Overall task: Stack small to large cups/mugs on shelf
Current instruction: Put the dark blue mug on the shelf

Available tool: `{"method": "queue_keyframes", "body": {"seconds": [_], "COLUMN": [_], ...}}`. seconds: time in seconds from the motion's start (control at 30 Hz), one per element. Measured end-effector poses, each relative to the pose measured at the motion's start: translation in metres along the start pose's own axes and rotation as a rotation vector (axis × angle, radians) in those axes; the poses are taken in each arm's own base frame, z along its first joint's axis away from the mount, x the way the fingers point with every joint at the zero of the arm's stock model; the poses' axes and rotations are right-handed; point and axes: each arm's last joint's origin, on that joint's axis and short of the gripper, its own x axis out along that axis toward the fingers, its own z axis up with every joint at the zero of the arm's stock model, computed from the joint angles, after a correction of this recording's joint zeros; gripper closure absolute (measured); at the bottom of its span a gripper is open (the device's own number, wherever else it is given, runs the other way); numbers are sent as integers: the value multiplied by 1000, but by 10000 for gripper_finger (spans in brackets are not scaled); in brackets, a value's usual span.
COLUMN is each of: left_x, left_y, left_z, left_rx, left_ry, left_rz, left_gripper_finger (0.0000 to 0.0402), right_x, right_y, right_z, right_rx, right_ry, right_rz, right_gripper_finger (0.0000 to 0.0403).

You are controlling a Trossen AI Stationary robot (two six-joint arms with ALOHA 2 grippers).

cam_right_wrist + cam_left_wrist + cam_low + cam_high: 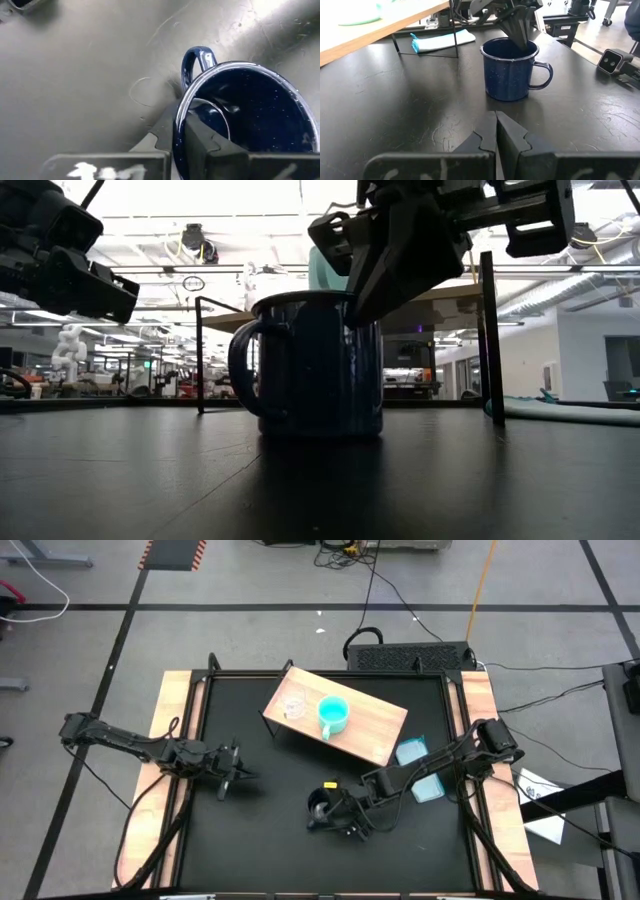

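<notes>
The large dark mug (509, 70) stands upright on its base on the black tabletop, near the middle front. My right gripper (180, 121) is shut on its rim. The shelf (375, 725), a light wooden board on dark legs, stands at the far centre. On it sit the small clear cup (293, 705) and the turquoise mug (333, 715). My left gripper (496, 134) waits shut at the table's left, pointing at the dark mug with nothing in it. My right gripper pinches the dark mug's wall at the rim (178, 107), on the side toward the table's right. One finger (202, 142) is inside the mug and one (160, 132) outside. The fingers slant down from the right. The mug stands upright with its base on the table.
One folded light-blue cloth lies on the table right of the shelf, under my right arm. Thin dark shelf legs (199, 355) (490, 340) stand just behind the mug. Wooden strips (170, 740) run along the table's left and right sides.
</notes>
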Motion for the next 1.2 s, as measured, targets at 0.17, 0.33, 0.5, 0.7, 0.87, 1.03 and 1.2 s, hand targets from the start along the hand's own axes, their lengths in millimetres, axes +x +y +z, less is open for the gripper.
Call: {"method": "queue_keyframes", "body": {"seconds": [0.17, 0.33, 0.5, 0.7, 0.87, 1.03, 1.2], "left_x": [0, 0, 0, 0, 0, 0, 0], "left_y": [0, 0, 0, 0, 0, 0, 0], "left_z": [0, 0, 0, 0, 0, 0, 0], "left_rx": [-2, -2, -2, -2, -2, -2, -2], "left_ry": [0, 0, 0, -1, -2, -2, -3], "left_rz": [0, 0, 0, 0, 0, 0, 0], "left_gripper_finger": [394, 394, 394, 394, 394, 394, 394], "right_x": [-9, -26, -38, -43, -42, -42, -42], "right_y": [0, -1, 2, 7, 9, 9, 9], "right_z": [2, 8, 11, 15, 16, 15, 13], "right_rx": [0, 32, 28, 9, 0, 4, -4], "right_ry": [-3, -35, -48, -66, -63, -59, -34], "right_rz": [-24, -36, -36, -40, -34, -34, -47], "right_gripper_finger": [389, 389, 389, 389, 389, 389, 389]}}
